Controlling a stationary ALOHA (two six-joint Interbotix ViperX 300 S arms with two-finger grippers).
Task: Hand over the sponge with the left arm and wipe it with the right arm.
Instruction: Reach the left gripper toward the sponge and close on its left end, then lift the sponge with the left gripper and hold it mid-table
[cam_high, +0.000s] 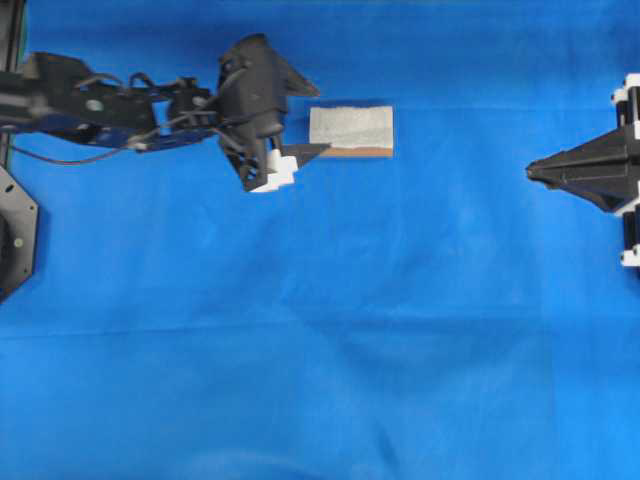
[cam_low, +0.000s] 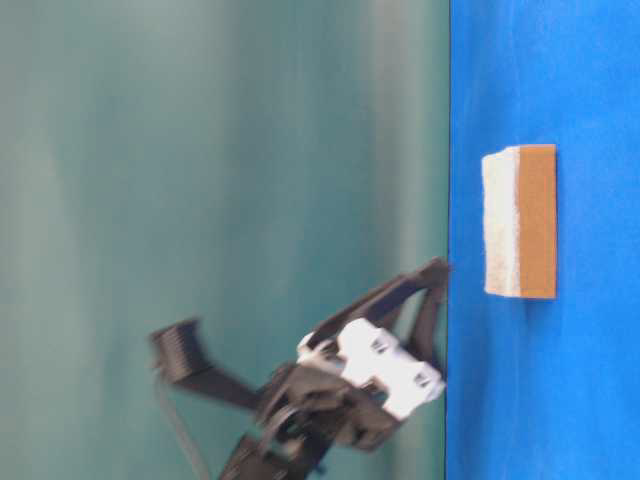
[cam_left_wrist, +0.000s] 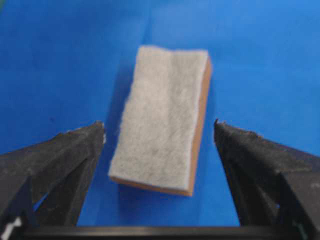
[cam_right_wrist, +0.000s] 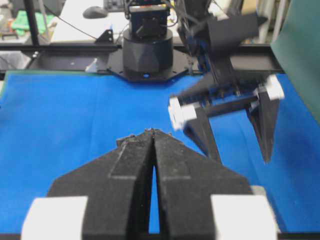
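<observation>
Sponge (cam_high: 350, 130): one, lying flat on the blue cloth (cam_high: 320, 350), grey-white face up, tan layer beneath; nothing grips it, so the handover is not yet begun.
Left gripper (cam_left_wrist: 159, 131): one, jaws spread wide with a finger on either side of the sponge's near end, apart from it in the wrist view; this looks like a line-up for a grasp across the sponge's short width.
Left arm (cam_high: 100, 105): reaches in from the side of the sponge opposite the right gripper; in the table-level view its fingertips point mostly sideways toward the sponge, still short of it.
Right gripper (cam_right_wrist: 152, 137): one, jaws clenched on nothing, fingers pressed tip to tip; it sits well apart from the sponge, pointing toward it, likely parked until the sponge is offered.
Cloth: one sheet, under the sponge and both grippers.
Count: one sponge, two arms, two grippers, four fingers.
Next, by judgement: the left jaws must close on the sponge's long edges.
</observation>
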